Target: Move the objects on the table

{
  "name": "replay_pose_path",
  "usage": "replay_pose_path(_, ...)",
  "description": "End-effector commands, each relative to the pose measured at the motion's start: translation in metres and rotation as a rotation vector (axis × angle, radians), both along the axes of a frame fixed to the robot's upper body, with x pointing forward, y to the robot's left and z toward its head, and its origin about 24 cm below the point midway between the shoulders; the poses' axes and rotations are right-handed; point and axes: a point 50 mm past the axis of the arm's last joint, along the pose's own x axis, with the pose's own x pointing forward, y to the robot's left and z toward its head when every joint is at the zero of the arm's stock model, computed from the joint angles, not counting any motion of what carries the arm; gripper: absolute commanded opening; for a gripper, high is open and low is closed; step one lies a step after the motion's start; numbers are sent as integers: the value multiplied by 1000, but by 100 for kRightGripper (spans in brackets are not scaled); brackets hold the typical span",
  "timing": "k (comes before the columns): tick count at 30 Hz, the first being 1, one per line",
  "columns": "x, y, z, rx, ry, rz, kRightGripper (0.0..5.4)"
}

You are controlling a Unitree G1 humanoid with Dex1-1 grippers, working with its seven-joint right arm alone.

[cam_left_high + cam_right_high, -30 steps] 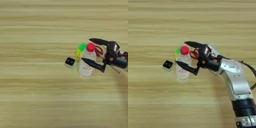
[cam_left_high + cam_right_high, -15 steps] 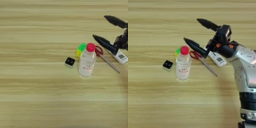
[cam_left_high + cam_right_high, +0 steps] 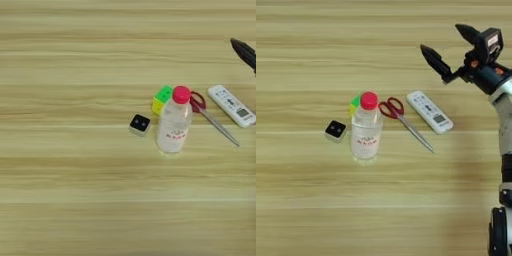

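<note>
Five objects cluster mid-table [image 3: 60,200]; spread pincer [image 3: 448,42] hovers above the remote [image 3: 429,111].

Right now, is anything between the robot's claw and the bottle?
Yes. The white remote control and the red-handled scissors lie on the table between the open gripper and the bottle.

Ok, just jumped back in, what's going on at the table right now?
Nothing is held. The right gripper hangs above the table with fingers spread, beyond the white remote. The bottle stands upright, the puzzle cube just behind it, scissors lying between bottle and remote, and the small black device to the bottle's left.
</note>
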Motion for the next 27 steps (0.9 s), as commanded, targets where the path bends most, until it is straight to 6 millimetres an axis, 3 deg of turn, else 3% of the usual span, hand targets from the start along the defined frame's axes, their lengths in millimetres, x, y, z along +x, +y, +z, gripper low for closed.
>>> replay_pose_path(1, 10, -1, 31, -110, -74, -29, 535)
replay_pose_path(10, 13, 1, -1, -202, 101, -25, 535)
replay_pose_path(27, 14, -3, -41, -294, 299, -40, 535)
